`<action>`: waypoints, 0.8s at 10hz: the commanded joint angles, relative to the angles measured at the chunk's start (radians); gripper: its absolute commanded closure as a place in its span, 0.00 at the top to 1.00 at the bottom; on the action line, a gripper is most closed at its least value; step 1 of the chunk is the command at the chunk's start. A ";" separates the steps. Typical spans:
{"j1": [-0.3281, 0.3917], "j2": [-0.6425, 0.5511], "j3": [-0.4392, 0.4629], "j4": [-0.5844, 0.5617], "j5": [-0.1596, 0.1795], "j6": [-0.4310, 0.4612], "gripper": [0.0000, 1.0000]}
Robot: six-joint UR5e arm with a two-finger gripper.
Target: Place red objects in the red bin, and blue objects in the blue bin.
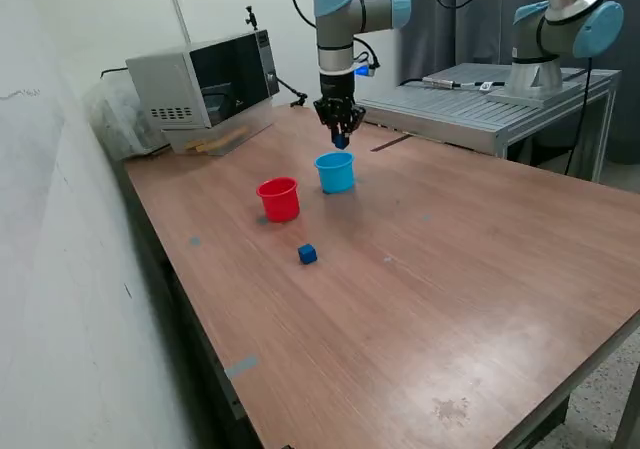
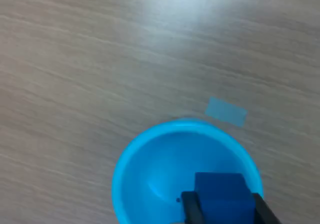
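Note:
My gripper point(image 1: 340, 137) hangs just above the light blue cup, the blue bin point(image 1: 335, 172), shut on a small dark blue cube point(image 1: 341, 141). The wrist view looks straight down into the blue bin point(image 2: 150, 174), whose inside looks empty, and the held blue cube point(image 2: 222, 196) sits between two dark fingertips point(image 2: 191, 208) over the cup's opening. The red cup, the red bin point(image 1: 279, 199), stands beside the blue one on the exterior view's left. A second dark blue cube point(image 1: 307, 255) lies on the wooden table nearer the camera. No red cubes are in view.
A microwave point(image 1: 205, 84) stands at the table's far end on the exterior view's left. A second robot arm point(image 1: 560, 29) is mounted on a metal bench point(image 1: 480, 104) behind the table. A pale tape patch point(image 2: 226, 112) sticks to the wood beside the blue cup.

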 commanded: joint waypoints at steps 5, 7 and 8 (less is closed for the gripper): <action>-0.040 0.072 -0.067 -0.017 0.004 -0.015 0.00; -0.026 0.073 -0.061 -0.013 0.004 -0.015 1.00; -0.014 0.071 -0.061 -0.013 0.004 -0.015 1.00</action>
